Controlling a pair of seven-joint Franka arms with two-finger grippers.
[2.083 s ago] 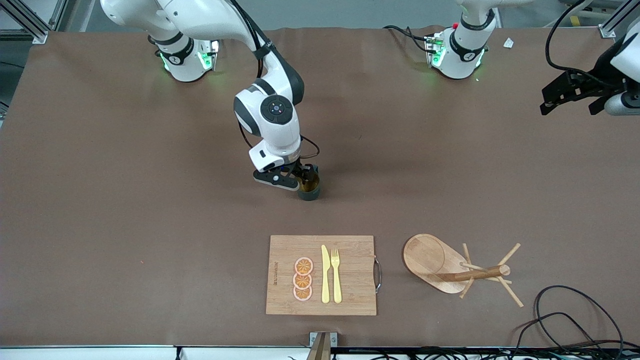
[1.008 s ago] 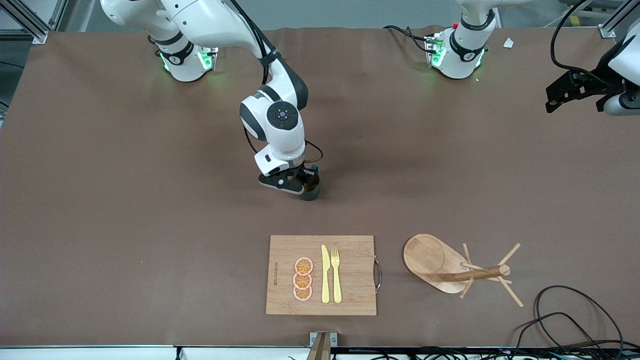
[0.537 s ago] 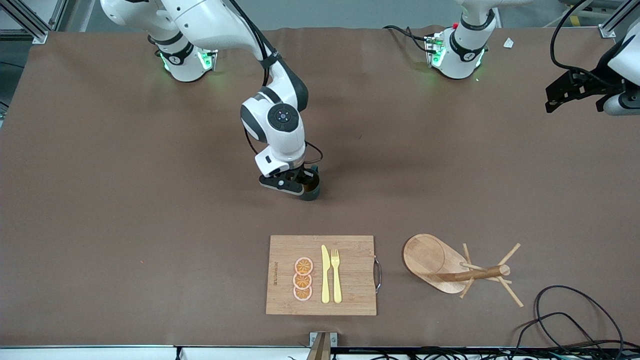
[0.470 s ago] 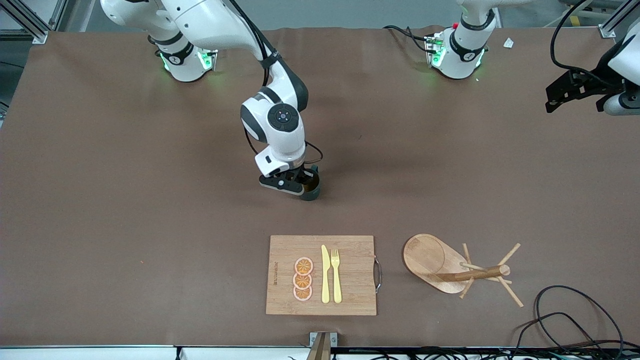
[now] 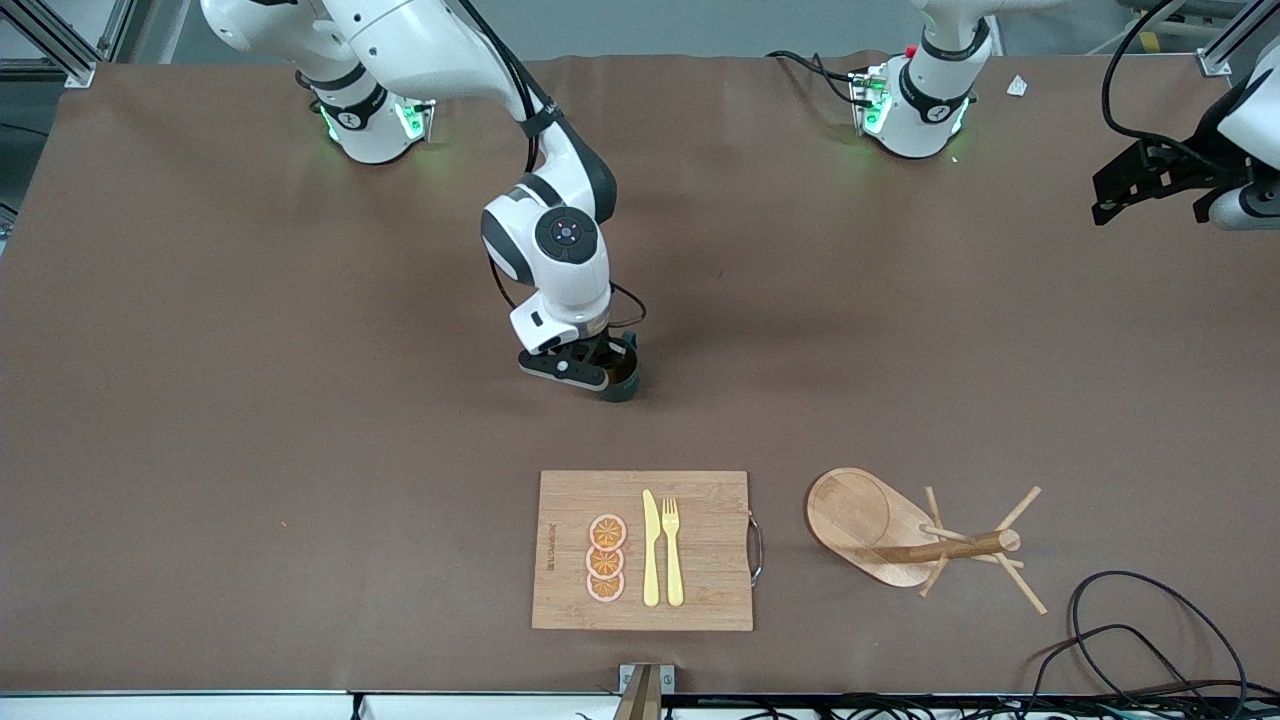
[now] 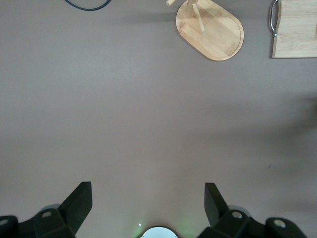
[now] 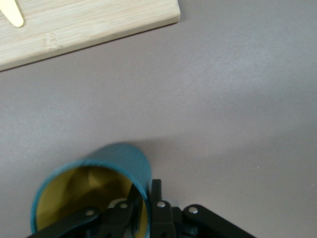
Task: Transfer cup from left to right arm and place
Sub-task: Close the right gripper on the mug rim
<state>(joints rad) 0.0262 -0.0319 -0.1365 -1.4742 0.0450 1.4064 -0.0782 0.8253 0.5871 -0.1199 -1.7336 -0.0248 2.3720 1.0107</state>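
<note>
In the front view, the cup (image 5: 622,378) stands on the brown table (image 5: 250,400) near its middle, farther from the camera than the cutting board (image 5: 642,550). The right gripper (image 5: 603,362) is down at the cup, its fingers pinched on the rim. The left gripper (image 5: 1150,180) waits up in the air over the left arm's end of the table, jaws spread wide and holding nothing. On the board lie three orange slices (image 5: 606,558), a yellow knife (image 5: 651,548) and a yellow fork (image 5: 672,550). A wooden mug stand (image 5: 905,535) lies beside the board, toward the left arm's end, with a black cable (image 5: 1130,625) near it.

The left wrist view shows the left gripper (image 6: 148,201) with its two fingers (image 6: 79,203) wide apart above bare table, the mug stand (image 6: 213,29) and a corner of the board (image 6: 297,29) farther off.

The right wrist view shows the right gripper (image 7: 143,198) clamped on the cup's (image 7: 119,163) wall, one finger inside against the yellow lining and the other outside on the teal. An edge of the board (image 7: 89,25) lies nearby.
</note>
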